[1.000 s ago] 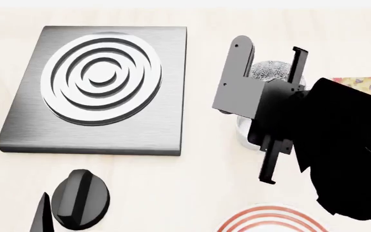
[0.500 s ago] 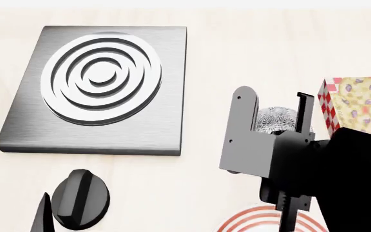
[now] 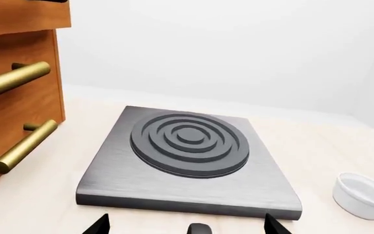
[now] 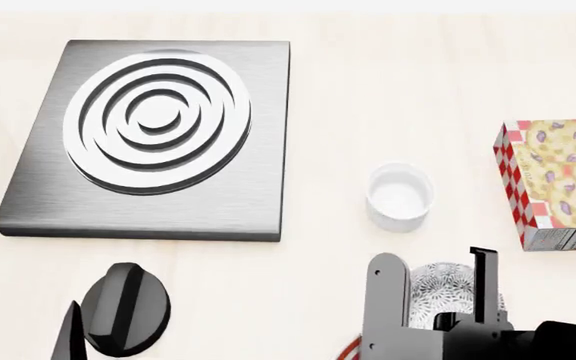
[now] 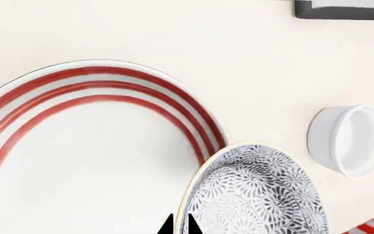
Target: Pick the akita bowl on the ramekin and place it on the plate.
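My right gripper [image 5: 179, 226] is shut on the rim of the akita bowl [image 5: 258, 195], one fingertip inside and one outside. The speckled akita bowl [image 4: 448, 289] hangs between the right gripper's [image 4: 435, 294] fingers near the bottom of the head view, apart from the ramekin. It overlaps the far rim of the red-ringed plate [image 5: 89, 161]; only a sliver of the plate [image 4: 351, 349] shows in the head view. The white ramekin [image 4: 400, 196] stands empty on the table, also seen as the ramekin [image 5: 349, 139] and the ramekin [image 3: 364, 195]. My left gripper [image 3: 183, 226] is open and empty.
A grey hob plate with raised rings [image 4: 153, 131] lies at the left. A red-checked cookie box [image 4: 558, 180] lies at the right, close to the ramekin. Wooden drawers with brass handles [image 3: 18, 122] stand beside the hob in the left wrist view.
The right gripper has carried the akita bowl off the ramekin and toward me, down to the plate's rim. The ramekin now stands uncovered. The left arm has not moved.
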